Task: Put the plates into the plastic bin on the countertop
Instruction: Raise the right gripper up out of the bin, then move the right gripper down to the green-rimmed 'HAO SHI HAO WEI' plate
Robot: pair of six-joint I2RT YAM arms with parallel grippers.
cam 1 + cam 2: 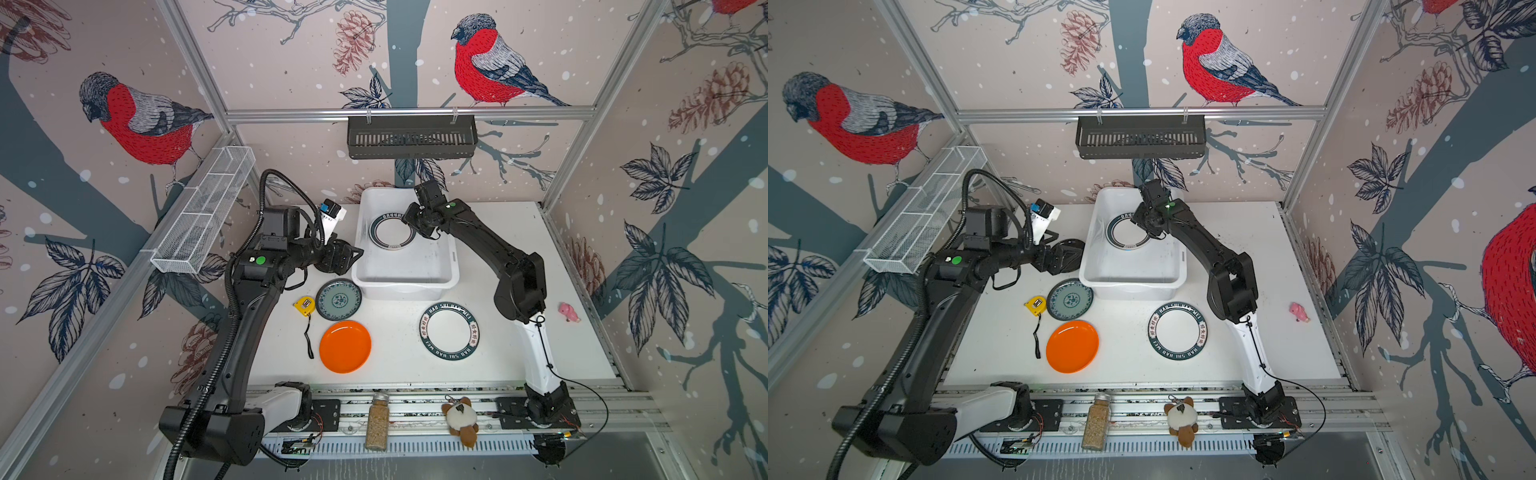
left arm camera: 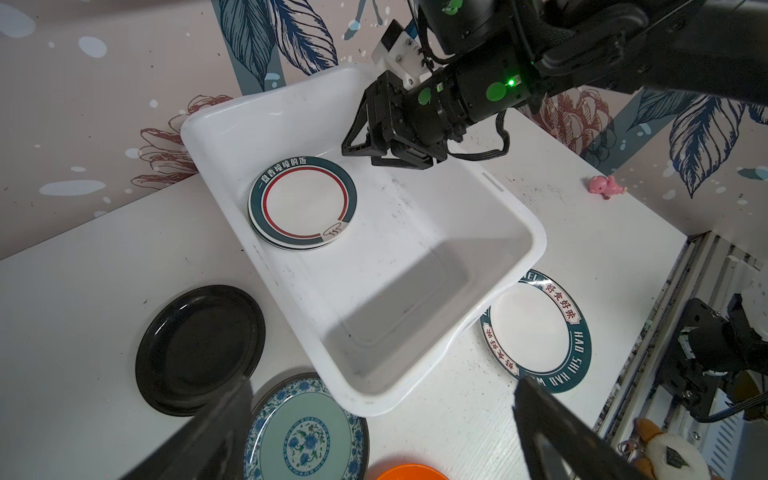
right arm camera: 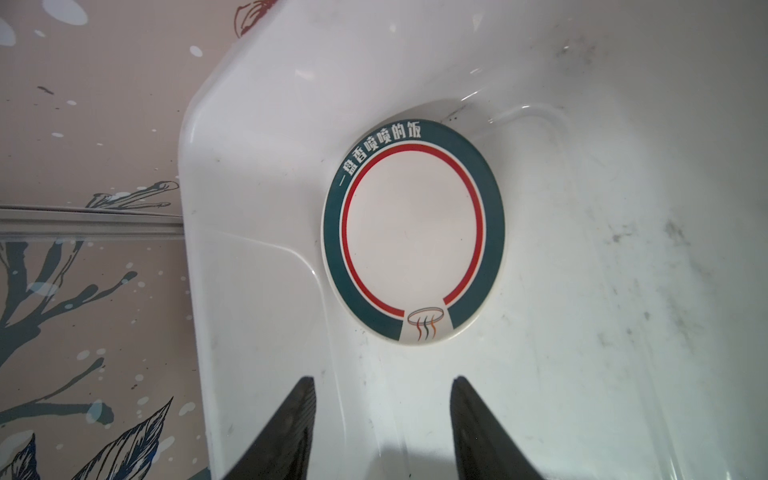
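White speckled countertop within bird-papered walls; left fingers wide apart, right fingers apart, both empty.

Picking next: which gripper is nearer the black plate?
Left. The left gripper hovers just beside the black plate, outside the plastic bin; the right gripper hangs over the ringed plates in it.

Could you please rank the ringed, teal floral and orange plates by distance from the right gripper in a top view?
1. Ringed plate: in the plastic bin, by the right gripper.
2. Teal floral plate: at bin's front-left corner.
3. Orange plate: front left.
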